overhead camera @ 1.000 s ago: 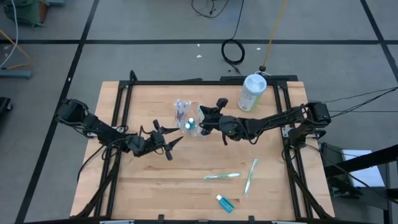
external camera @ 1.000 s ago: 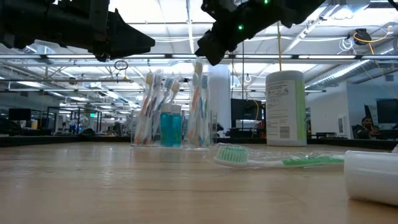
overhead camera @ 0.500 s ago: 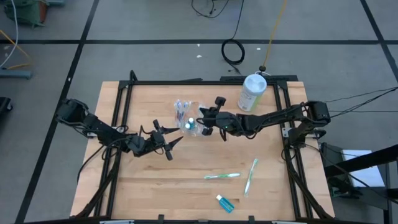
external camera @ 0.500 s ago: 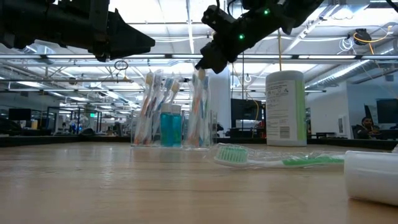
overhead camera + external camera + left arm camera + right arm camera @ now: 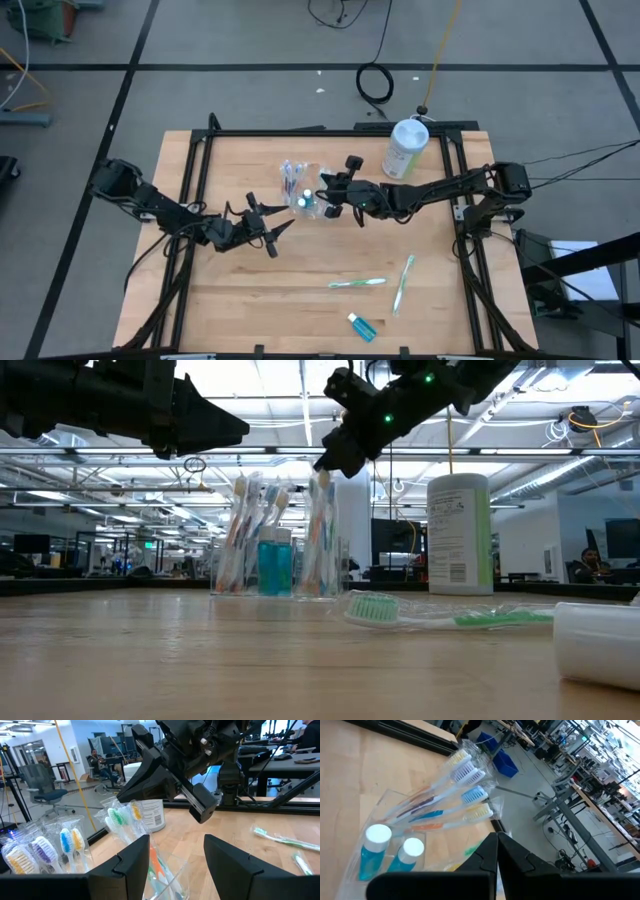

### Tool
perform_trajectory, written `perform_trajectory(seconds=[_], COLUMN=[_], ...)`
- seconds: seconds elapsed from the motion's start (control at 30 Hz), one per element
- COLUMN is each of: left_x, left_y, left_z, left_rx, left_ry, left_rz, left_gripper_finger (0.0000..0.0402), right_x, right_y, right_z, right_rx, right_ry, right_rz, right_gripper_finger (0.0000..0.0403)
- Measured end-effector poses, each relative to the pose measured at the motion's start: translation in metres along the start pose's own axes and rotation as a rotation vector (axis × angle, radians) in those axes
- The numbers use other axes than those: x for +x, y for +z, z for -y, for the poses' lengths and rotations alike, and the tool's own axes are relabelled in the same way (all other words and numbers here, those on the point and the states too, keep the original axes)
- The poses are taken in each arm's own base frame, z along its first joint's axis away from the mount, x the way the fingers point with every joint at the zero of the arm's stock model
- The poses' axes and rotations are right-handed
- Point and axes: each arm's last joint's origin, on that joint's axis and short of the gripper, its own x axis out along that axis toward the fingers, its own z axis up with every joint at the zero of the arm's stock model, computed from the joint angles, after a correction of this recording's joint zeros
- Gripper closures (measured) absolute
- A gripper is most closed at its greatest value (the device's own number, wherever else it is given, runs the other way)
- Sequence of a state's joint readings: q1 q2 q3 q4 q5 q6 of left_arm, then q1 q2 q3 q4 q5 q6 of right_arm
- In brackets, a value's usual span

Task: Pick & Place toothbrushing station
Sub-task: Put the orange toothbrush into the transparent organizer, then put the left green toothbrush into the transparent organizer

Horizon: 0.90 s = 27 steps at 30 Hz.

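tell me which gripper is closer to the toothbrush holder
Right. The right gripper sits at the holder's edge, just above it. The left gripper waits open, off to the holder's near-left side, clearly apart.

Right tool point(image 5: 326, 461) hangs seemingly touching the toothbrushing station's point(image 5: 275, 555) top.

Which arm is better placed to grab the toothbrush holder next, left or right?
The right. The right gripper hangs directly over the toothbrushing station, its fingers closed together at the holder's top edge. The left gripper, fingers open, hovers nearer the table's front, clear of the holder.
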State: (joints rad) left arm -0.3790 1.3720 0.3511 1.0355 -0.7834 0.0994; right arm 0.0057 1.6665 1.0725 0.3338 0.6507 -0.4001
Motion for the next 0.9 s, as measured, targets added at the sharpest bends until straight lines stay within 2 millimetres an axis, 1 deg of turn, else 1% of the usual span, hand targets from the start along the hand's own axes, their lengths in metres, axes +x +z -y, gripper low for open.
perform_trajectory(seconds=[0.13,0.2,0.4,0.53,0.7,0.9], left_x=[0.0,0.0,0.0,0.0,0.0,0.0], left_y=[0.0,0.0,0.0,0.0,0.0,0.0], left_z=[0.0,0.0,0.0,0.0,0.0,0.0], left_rx=[0.0,0.0,0.0,0.0,0.0,-0.004], left_ry=[0.0,0.0,0.0,0.0,0.0,-0.001], left_rz=[0.0,0.0,0.0,0.0,0.0,0.0], left_gripper_finger=[0.021,0.0211,0.0211,0.0211,0.0211,0.0211], right_x=[-0.008,-0.013,-0.038,-0.058,-0.087,-0.116], right_y=[0.007,0.011,0.025,0.035,0.047,0.053], right_z=[0.0,0.0,-0.004,-0.01,-0.019,-0.032], right_rx=[-0.009,-0.018,-0.022,0.006,0.068,0.042], right_ry=[-0.005,-0.033,-0.138,-0.115,-0.045,0.036], right_rz=[0.028,0.033,0.032,0.078,0.144,0.186], right_gripper_finger=[0.0403,0.0403,0.0403,0.0403,0.0403,0.0403])
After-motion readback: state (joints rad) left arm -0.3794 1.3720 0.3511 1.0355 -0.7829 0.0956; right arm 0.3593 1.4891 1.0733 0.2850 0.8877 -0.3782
